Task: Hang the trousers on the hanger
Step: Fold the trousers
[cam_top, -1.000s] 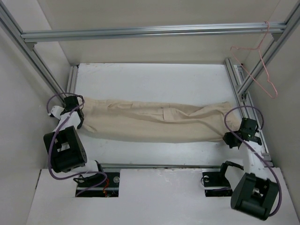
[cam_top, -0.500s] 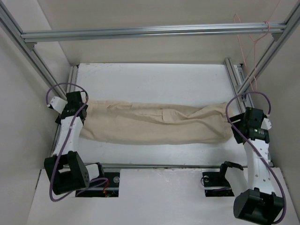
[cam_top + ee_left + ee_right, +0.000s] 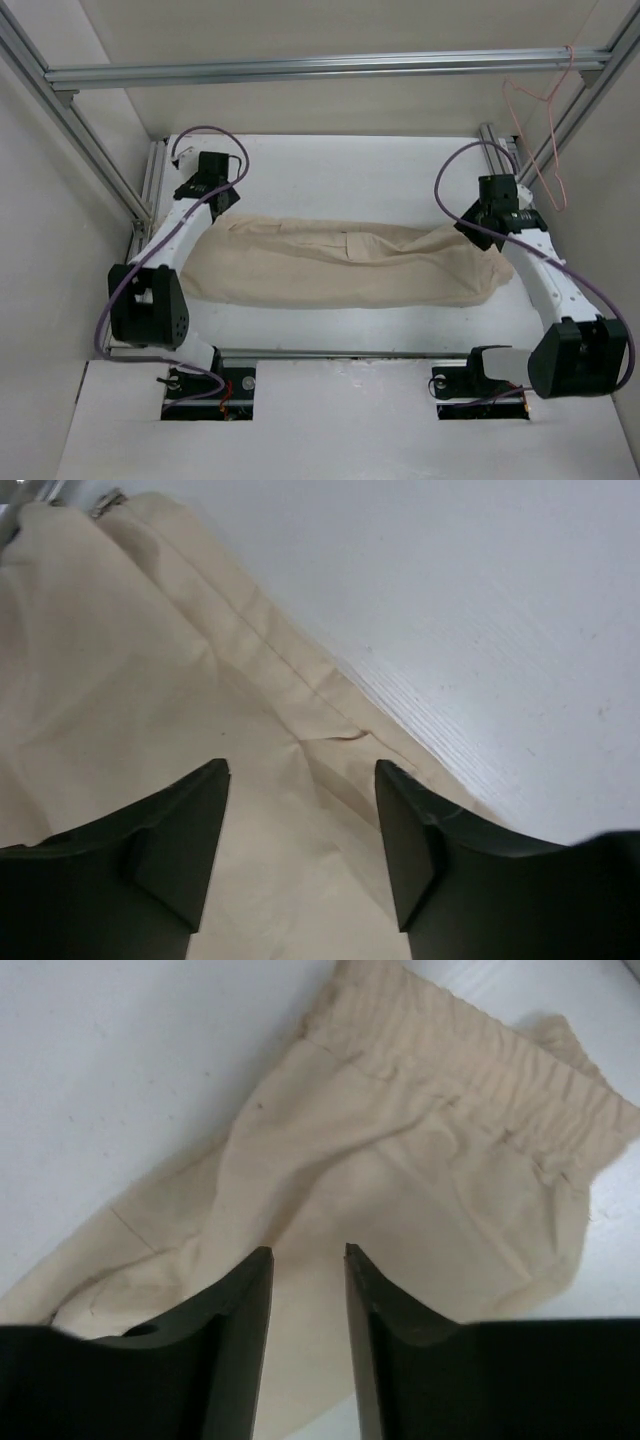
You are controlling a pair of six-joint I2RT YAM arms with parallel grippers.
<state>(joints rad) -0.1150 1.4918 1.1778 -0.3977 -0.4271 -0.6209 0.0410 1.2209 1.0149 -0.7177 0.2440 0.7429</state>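
The beige trousers (image 3: 340, 265) lie stretched left to right across the white table, with the waistband (image 3: 470, 1060) at the right end. My left gripper (image 3: 214, 203) hangs over the far left corner of the cloth. In the left wrist view it (image 3: 302, 770) is open, with only flat cloth (image 3: 150, 680) below the jaws. My right gripper (image 3: 483, 222) hovers over the far right end. In its own view it (image 3: 308, 1252) is open with a narrower gap and holds nothing. The pink wire hanger (image 3: 545, 135) dangles from the frame at the top right, away from both grippers.
An aluminium crossbar (image 3: 320, 68) spans the back above the table. Slanted frame posts (image 3: 70, 120) stand at the left, and others at the right beside the hanger. Bare white table (image 3: 340, 170) lies beyond the trousers. Purple cables (image 3: 205, 132) loop off both wrists.
Both grippers let go of the trouser ends and opened. Both arms swung from the near ends to the far edge of the cloth. The trousers slackened, and the hanger has swung.
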